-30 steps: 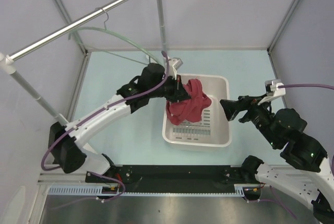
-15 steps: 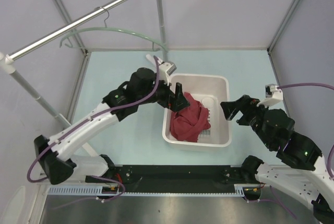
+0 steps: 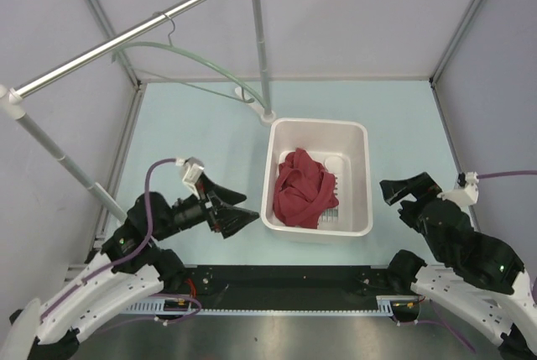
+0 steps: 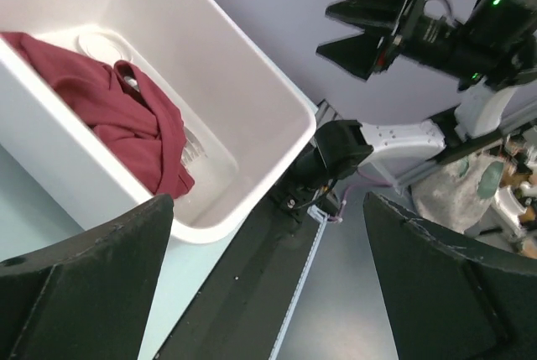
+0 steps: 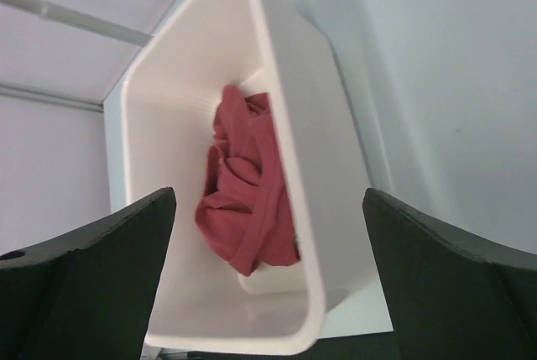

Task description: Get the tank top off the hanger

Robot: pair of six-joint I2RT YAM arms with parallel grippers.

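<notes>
– Where is the tank top point(image 3: 304, 188)?

– It lies bunched up in the white basket point(image 3: 362, 177), off the hanger point(image 3: 195, 49). The dark red cloth is heaped against the basket's left wall and spreads toward the middle of its floor; the right part of the floor shows bare.

– And the basket itself?

– It stands on the pale green table point(image 3: 193, 142), a little right of the middle and closer to the near edge than to the far one.

– The hanger?

– It hangs bare by its small hook from the silver rail point(image 3: 126, 39), above the table's far left corner. Nothing is draped on it, and it is well apart from the basket.

– What does the left claw point(image 3: 243, 211) hold?

– Nothing. It hovers near the table's near edge, just left of the basket, pointing at the basket's left wall. Its wrist view shows the two black fingers point(image 4: 80, 284) spread wide, with the basket, the cloth in it and the right arm seen beyond the gap.

– And the right claw point(image 3: 394, 196)?

– It is spread wide too, and empty. It sits just off the basket's right wall, close to the near right corner of the basket, not touching it. Its own camera looks along the length of the basket, with the red heap lying inside between the two dark fingers.
</notes>
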